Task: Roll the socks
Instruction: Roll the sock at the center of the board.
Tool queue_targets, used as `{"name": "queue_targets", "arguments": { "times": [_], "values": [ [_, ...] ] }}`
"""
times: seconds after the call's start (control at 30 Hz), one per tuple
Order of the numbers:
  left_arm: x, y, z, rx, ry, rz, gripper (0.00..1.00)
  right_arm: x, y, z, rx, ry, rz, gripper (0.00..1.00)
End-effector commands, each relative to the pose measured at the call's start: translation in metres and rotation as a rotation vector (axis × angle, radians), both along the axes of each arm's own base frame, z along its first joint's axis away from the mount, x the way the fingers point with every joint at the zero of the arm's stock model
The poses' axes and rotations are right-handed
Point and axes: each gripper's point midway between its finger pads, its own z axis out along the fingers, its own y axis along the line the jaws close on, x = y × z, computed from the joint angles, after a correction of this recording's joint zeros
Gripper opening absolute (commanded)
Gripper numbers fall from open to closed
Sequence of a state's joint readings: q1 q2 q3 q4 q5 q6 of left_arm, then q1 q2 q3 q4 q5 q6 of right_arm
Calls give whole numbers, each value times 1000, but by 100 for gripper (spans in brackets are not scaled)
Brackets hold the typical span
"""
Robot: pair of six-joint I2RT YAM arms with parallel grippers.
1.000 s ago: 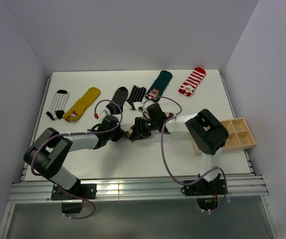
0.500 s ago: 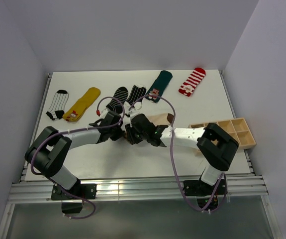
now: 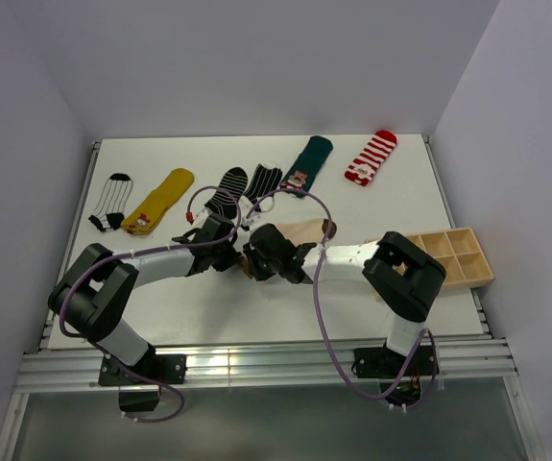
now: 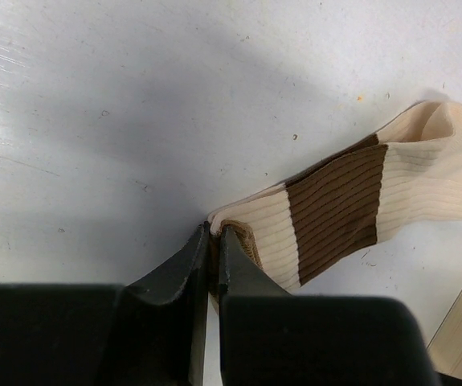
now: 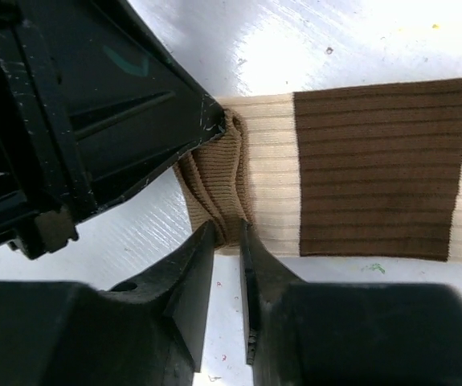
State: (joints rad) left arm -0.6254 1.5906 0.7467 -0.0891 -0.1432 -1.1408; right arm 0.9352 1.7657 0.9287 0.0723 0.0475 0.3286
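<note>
A cream sock with brown bands (image 3: 300,230) lies flat in the middle of the table, its near end bunched into tan folds. In the left wrist view my left gripper (image 4: 212,235) is shut on the folded edge of that sock (image 4: 335,201). In the right wrist view my right gripper (image 5: 226,233) pinches the bunched folds of the same sock (image 5: 375,169) from the near side. The left gripper's black body (image 5: 94,104) presses in right beside it. From above, the left gripper (image 3: 232,254) and the right gripper (image 3: 259,261) meet at the sock's left end.
Along the far side lie a black-and-white striped sock (image 3: 110,202), a yellow sock (image 3: 160,199), two dark striped socks (image 3: 226,192), a teal sock (image 3: 306,163) and a red-and-white striped sock (image 3: 372,157). A wooden compartment tray (image 3: 453,254) sits at the right edge.
The right arm has turned its gripper in place beside the left one at the sock's end, and its jaws have narrowed onto the folds. The left gripper has stayed shut.
</note>
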Motion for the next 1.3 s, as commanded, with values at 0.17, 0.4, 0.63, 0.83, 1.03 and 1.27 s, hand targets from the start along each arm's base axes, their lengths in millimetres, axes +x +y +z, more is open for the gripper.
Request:
{"name": "queue_targets", "arguments": {
  "times": [0.17,0.4,0.63,0.83,1.03,1.27],
  "values": [
    [-16,11,-18,68,67,-25,7,12,8,6,60,7,-23,14],
    [-16,14,-6,42,26,-2,28,21,-15,-12,102,141,-107,0],
    [-11,9,14,-36,-65,4,51,14,-15,-19,218,352,-59,0],
    [-10,10,32,-103,-204,-23,59,7,-12,-22,344,525,-27,0],
    [-11,10,23,-94,-231,-55,50,6,-11,-18,386,573,-17,0],
    [-4,11,5,-45,-206,-49,37,6,-12,-14,393,574,-15,0]
  ]
}}
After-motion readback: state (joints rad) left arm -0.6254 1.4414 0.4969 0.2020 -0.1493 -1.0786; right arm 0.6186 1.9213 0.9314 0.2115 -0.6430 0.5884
